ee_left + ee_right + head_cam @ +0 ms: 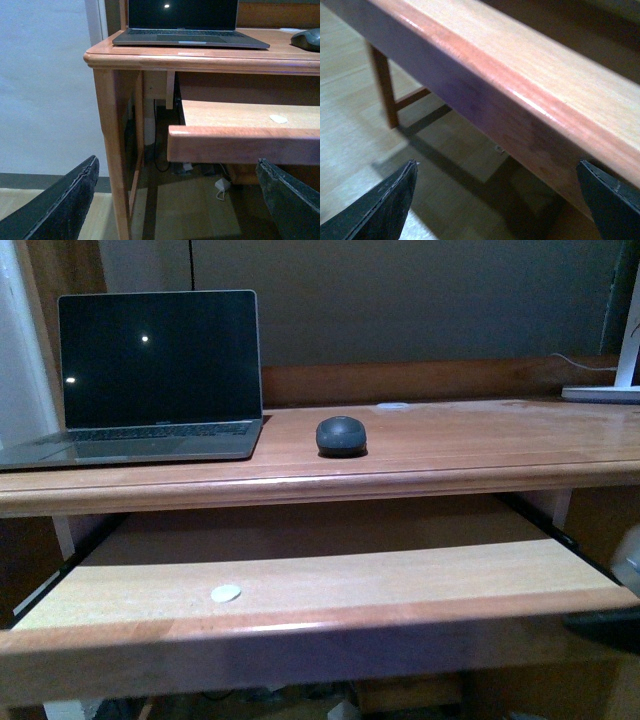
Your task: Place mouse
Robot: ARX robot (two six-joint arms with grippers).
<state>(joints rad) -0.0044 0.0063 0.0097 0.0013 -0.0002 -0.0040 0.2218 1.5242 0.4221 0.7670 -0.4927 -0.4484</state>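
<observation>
Front view, mouse (341, 435) on desktop (480, 445), wrist views alone show left pincer (175, 200), right pincer (495, 200) apart

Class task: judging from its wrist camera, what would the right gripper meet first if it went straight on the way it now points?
Probably the front edge of the pull-out keyboard shelf, which fills the view between the open right gripper fingers; depth is unclear.

An open laptop (155, 375) with a dark screen sits at the left end of the desk (480, 445), close to its front edge. A white lamp base (602, 392) with a cable stands at the far right corner. Below, the pull-out tray (400, 575) is drawn out; a small white disc (226, 592) lies near its front edge, left of middle.
</observation>
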